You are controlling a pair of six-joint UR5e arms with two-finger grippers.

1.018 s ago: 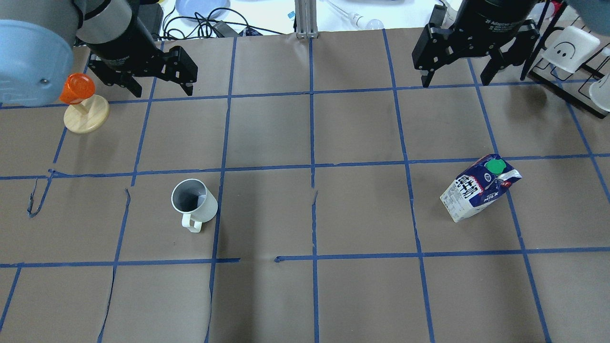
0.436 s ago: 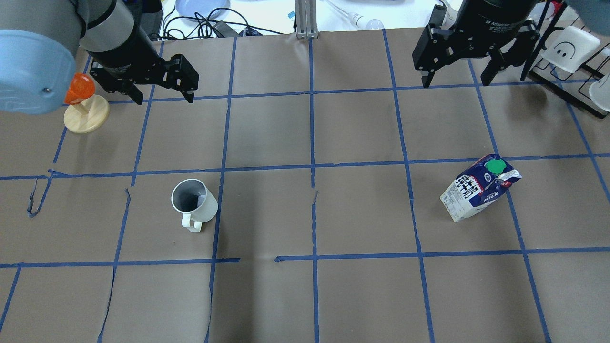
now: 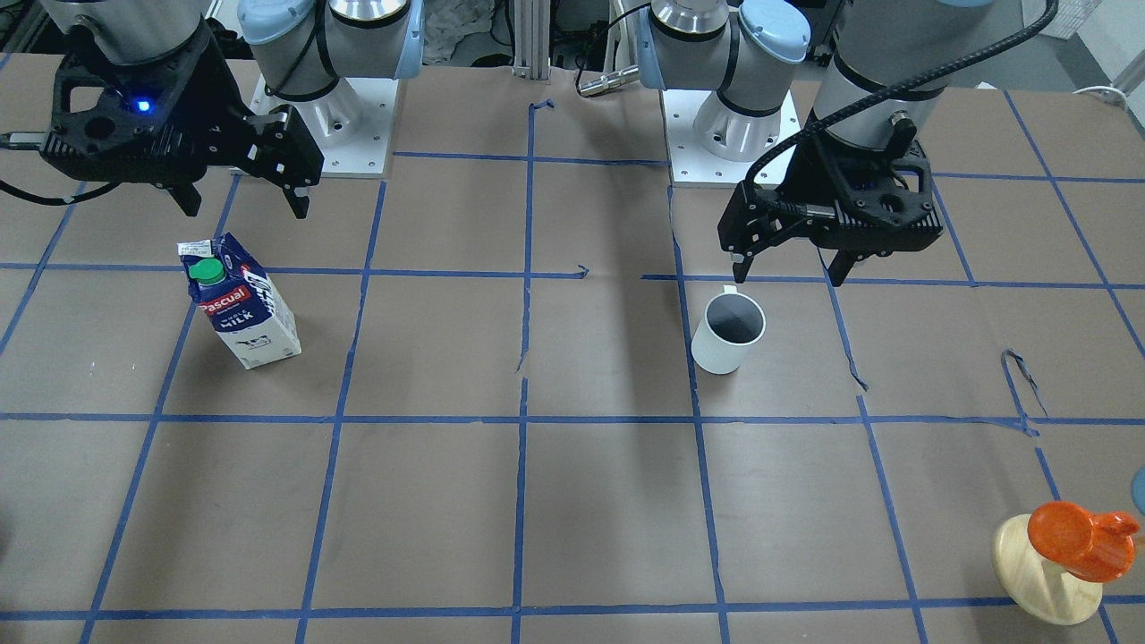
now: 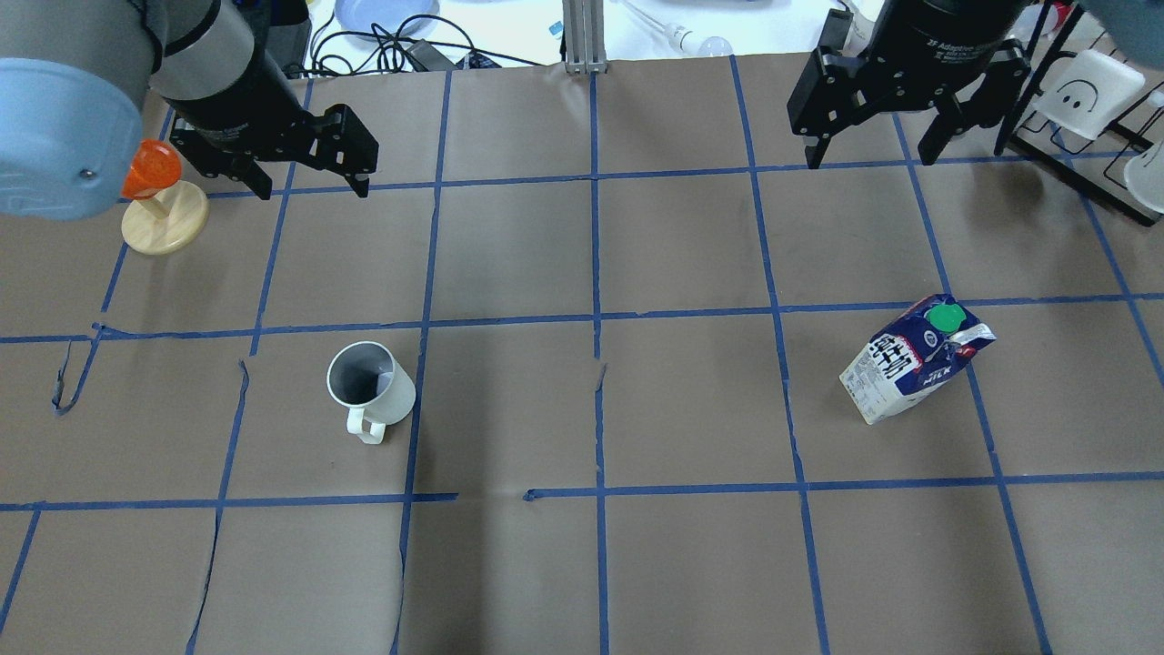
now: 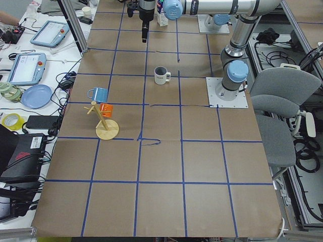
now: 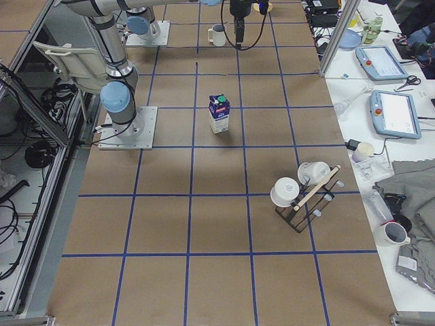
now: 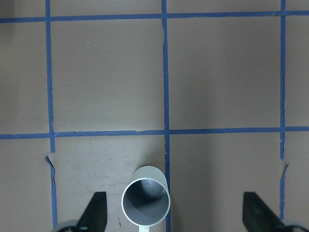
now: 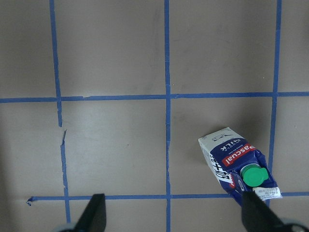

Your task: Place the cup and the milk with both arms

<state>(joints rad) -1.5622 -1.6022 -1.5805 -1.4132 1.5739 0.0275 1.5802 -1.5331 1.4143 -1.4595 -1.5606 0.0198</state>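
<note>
The white cup with a dark grey inside stands upright left of the table's middle, its handle toward the robot; it also shows in the front view. My left gripper is open and empty, above the table and beyond the cup. In the left wrist view the cup sits at the bottom edge between the open fingers. The blue and white milk carton stands on the right, green cap up. My right gripper is open and empty, beyond the milk.
An orange cup-like thing on a wooden stand stands on the left, well beyond the white cup. A black rack with white cups is at the far right. Cables and a blue plate lie beyond the far table edge.
My left gripper has shifted slightly toward the near side and looks smaller, as if lower. The right gripper has barely moved. Cup and milk have not moved.
</note>
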